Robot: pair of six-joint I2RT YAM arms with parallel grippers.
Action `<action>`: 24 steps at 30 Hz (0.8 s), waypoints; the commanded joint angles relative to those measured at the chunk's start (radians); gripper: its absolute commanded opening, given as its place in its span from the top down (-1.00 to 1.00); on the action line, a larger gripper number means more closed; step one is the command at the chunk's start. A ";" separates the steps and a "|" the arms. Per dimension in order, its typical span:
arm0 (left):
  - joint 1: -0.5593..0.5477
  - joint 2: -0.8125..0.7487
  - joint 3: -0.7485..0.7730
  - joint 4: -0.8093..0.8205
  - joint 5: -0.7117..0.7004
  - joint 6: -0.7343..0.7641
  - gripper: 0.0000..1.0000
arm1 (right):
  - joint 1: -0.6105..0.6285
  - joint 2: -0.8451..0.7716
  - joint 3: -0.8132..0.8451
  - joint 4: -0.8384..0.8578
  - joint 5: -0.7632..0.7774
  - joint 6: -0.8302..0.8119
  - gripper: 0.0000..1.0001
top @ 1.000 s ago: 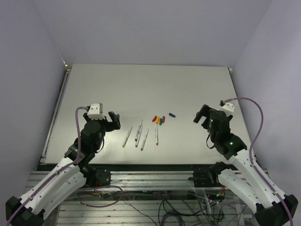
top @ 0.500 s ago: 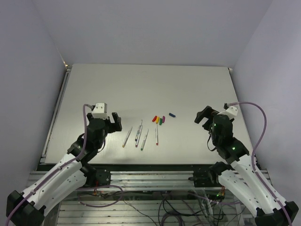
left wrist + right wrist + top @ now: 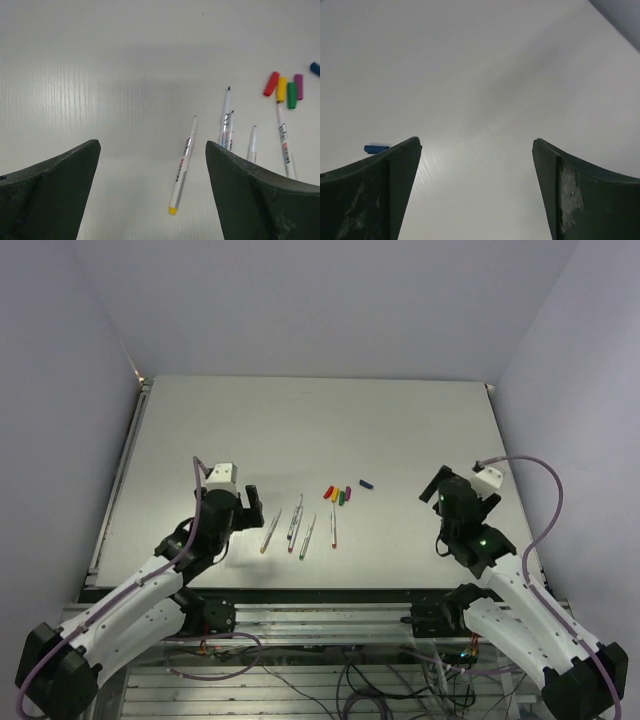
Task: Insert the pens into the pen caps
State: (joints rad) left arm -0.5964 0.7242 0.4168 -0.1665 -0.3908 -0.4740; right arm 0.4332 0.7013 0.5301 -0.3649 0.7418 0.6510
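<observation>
Pens point(image 3: 295, 525) lie just right of left gripper point(image 3: 250, 502), jaws spread, empty. Right gripper point(image 3: 437, 488) gapes too, blue cap point(image 3: 366, 482) to its left. Far edge of table point(image 3: 300, 420) is well apart.

Table point(image 3: 100, 75): matt pale sheet with fine parallel ribbing, looks like plastic board. The pens point(image 3: 182, 167): smooth barrels with a light sheen, plastic by look. The pen caps point(image 3: 281, 89): smooth coloured plastic, slightly glossy. My left fingers point(image 3: 50, 195): dark matt plastic, clean. My right fingers point(image 3: 570, 200): same dark matt plastic, scuffed with pale wear marks.
</observation>
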 commanded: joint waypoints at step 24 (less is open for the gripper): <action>-0.044 0.590 0.357 -0.289 0.087 -0.010 0.24 | -0.002 0.199 0.129 0.082 -0.118 -0.105 0.49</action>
State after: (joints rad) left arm -0.6231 1.2610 0.7155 -0.3874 -0.3553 -0.5045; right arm 0.4332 0.9096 0.6395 -0.3061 0.6159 0.5594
